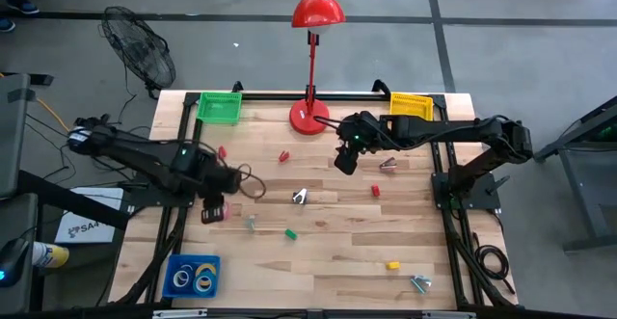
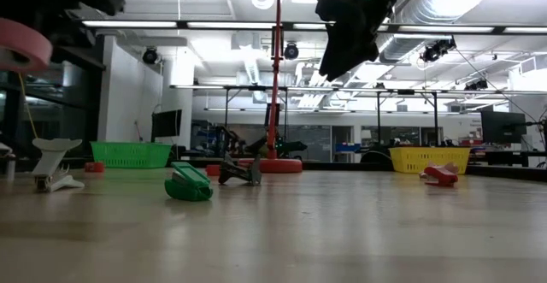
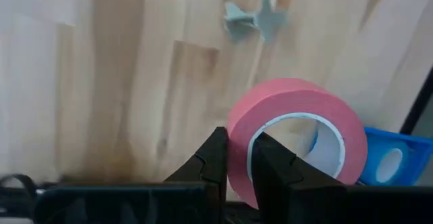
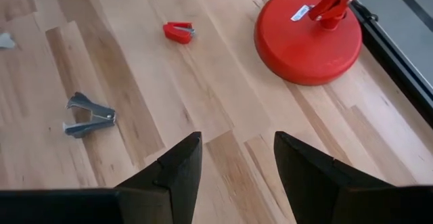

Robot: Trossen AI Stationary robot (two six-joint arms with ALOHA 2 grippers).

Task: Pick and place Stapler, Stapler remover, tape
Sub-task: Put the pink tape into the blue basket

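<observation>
My left gripper (image 1: 213,208) is over the table's left half, shut on a pink tape roll (image 3: 291,116) that also shows high up in the low view (image 2: 21,48). A blue bin (image 1: 191,276) near the near-left corner holds more tape rolls. My right gripper (image 4: 237,163) is open and hangs in the air (image 1: 345,160) near the red lamp base (image 4: 308,34), touching nothing. A small red stapler (image 4: 178,32), a grey staple remover (image 4: 88,114) and a green stapler (image 2: 188,185) lie on the wood. My left gripper pinches the pink roll's wall (image 3: 238,149). One finger (image 3: 277,173) is inside the pale core hole and the other (image 3: 210,163) is against the outer face. The roll is lifted clear of the table and is held roughly flat in the fingers.
A green basket (image 1: 220,107) and a yellow basket (image 1: 411,105) stand at the far edge, with the red lamp (image 1: 308,119) between them. More small staplers and removers are scattered about: a red-grey one (image 1: 388,165), a yellow one (image 1: 392,264), a grey one (image 1: 420,282).
</observation>
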